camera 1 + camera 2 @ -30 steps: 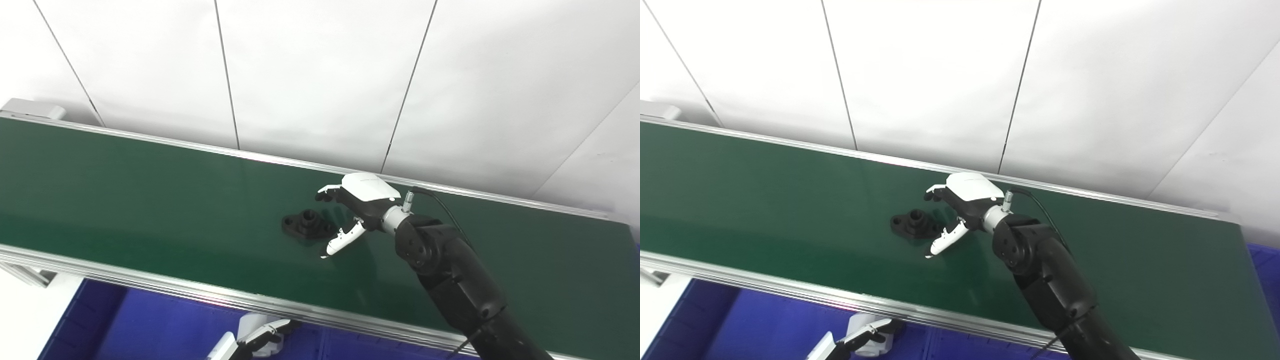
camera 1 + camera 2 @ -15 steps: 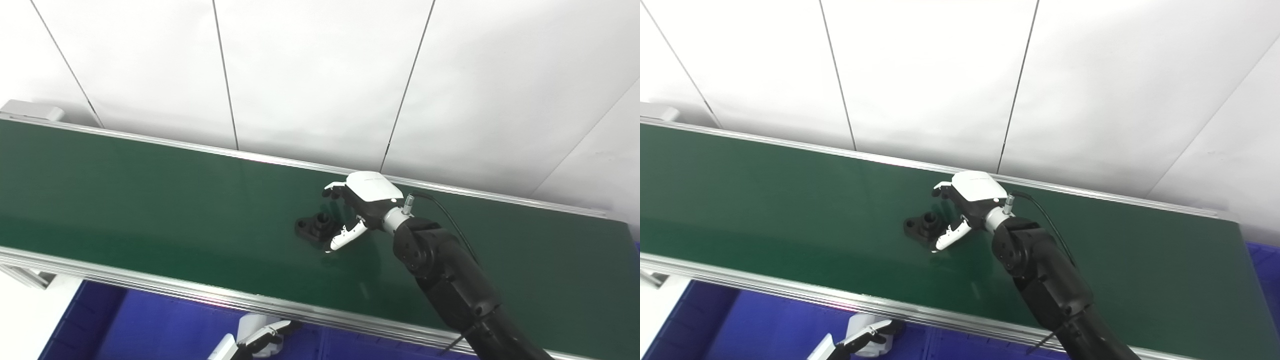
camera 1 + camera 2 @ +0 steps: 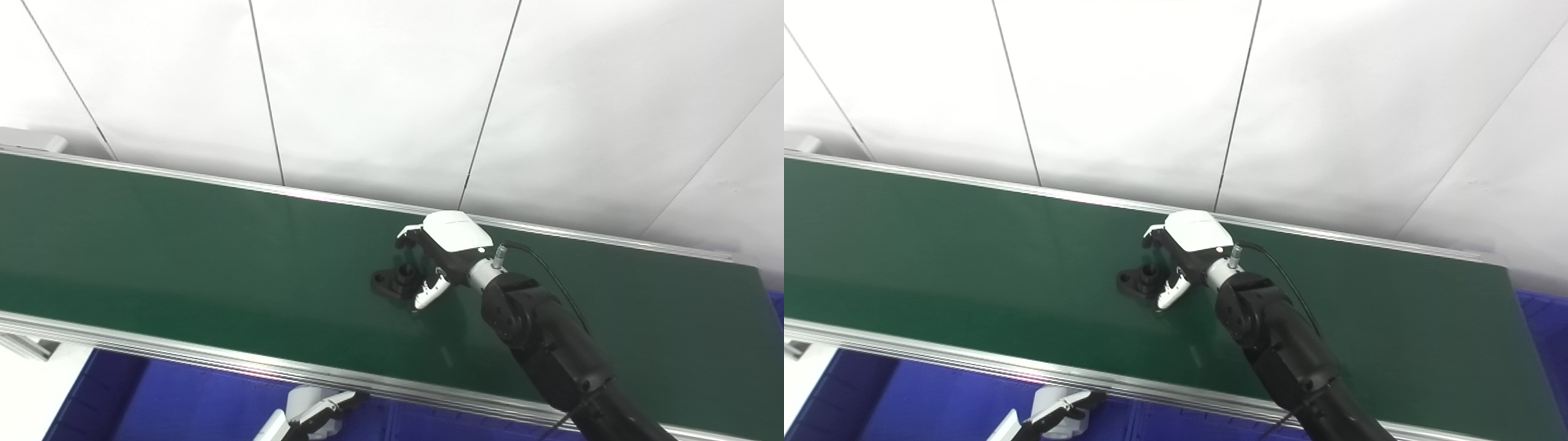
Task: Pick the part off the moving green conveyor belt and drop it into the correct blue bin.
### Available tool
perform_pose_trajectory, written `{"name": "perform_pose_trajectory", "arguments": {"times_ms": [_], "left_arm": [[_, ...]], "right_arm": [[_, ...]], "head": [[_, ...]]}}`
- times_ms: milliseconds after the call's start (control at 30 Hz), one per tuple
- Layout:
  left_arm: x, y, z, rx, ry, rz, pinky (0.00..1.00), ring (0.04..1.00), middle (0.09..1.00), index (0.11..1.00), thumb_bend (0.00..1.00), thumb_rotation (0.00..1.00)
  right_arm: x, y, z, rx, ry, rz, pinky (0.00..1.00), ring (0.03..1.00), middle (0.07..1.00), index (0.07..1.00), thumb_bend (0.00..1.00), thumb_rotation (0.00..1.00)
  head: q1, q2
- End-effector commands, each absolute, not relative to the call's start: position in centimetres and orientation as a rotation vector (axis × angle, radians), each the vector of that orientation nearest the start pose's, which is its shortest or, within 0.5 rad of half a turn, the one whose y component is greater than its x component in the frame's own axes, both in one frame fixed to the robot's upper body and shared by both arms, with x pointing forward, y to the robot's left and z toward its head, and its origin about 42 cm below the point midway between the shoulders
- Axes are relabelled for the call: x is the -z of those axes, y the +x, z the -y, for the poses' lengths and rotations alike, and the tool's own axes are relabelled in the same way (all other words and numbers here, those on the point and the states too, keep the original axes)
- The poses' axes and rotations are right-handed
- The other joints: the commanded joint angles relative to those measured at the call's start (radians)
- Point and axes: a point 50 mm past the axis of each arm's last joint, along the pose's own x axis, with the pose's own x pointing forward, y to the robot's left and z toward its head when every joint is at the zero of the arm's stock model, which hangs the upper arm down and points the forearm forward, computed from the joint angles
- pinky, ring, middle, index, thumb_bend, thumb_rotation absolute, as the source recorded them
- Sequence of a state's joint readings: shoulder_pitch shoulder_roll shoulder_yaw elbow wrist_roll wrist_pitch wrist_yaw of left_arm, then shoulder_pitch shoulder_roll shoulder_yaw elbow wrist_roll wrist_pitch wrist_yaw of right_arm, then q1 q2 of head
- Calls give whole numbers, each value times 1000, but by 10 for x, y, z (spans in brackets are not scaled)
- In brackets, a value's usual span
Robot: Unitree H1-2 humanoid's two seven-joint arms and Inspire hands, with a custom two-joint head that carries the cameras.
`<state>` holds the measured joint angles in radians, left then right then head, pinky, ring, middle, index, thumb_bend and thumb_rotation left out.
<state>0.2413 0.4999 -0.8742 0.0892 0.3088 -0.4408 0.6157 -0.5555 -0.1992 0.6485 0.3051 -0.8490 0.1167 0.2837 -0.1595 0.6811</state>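
While the black part is riding on the green belt, the right hand is closing around it.

Grasping is the step in hand: the right hand's fingers are curling over the far side of the part while its thumb is pressing in at the near right edge, but the hand is not yet gripping the part, and the part is not yet lifting off the belt surface. Judging from this, the next move is calling for a firm grip, then a lift clear of the belt and a carry toward a bin. The blue bin is sitting below the near edge of the belt; its visible floor is showing no parts. The left hand is waiting over that bin with fingers loosely released, holding nothing. Another blue bin is showing at the far right; its contents are hidden.
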Motion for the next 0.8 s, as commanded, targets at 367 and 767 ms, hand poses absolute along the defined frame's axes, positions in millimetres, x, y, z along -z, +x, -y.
{"name": "perform_pose_trajectory", "arguments": {"times_ms": [367, 767], "left_arm": [[-28, 95, -201, 417, 386, 175, 764, 832, 873, 856, 827, 392], [-29, 97, -201, 411, 378, 178, 782, 843, 873, 857, 819, 400]], "right_arm": [[-125, 357, 89, -940, -1508, 310, 260, 362, 460, 546, 510, 0], [-126, 352, 97, -899, -1551, 378, 244, 313, 422, 518, 524, 0]], "head": [[-6, 22], [-5, 33]]}}
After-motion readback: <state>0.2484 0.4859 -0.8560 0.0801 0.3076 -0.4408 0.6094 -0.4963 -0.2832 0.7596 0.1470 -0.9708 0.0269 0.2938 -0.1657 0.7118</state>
